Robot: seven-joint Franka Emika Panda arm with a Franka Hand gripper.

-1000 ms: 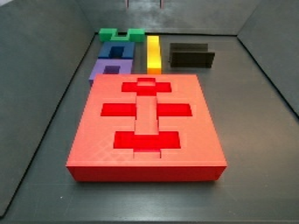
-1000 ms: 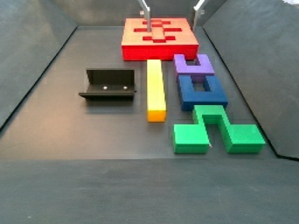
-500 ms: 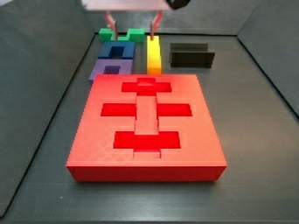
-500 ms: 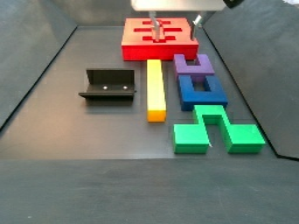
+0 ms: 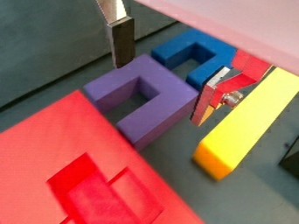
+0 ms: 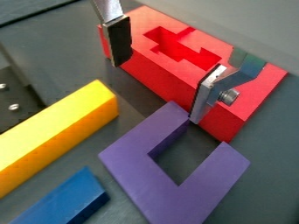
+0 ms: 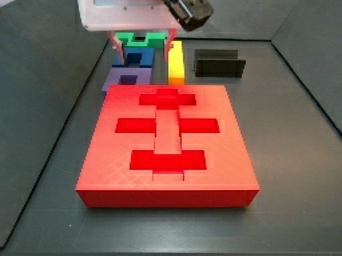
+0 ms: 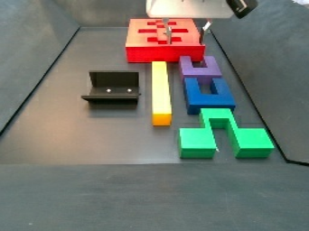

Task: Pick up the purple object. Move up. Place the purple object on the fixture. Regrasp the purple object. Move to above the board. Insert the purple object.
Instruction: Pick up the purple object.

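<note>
Here the claw (image 5: 163, 66) hangs wide open and empty above the purple object (image 5: 142, 102); lower it squarely so both pads straddle one wall.

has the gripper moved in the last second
Yes. The gripper has come down into view toward the purple object, at the red board's edge; a second ago barely its fingertips showed.

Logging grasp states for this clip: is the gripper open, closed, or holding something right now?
Gripper: open and empty, above the purple object, with one finger on either side and no contact yet.
</note>
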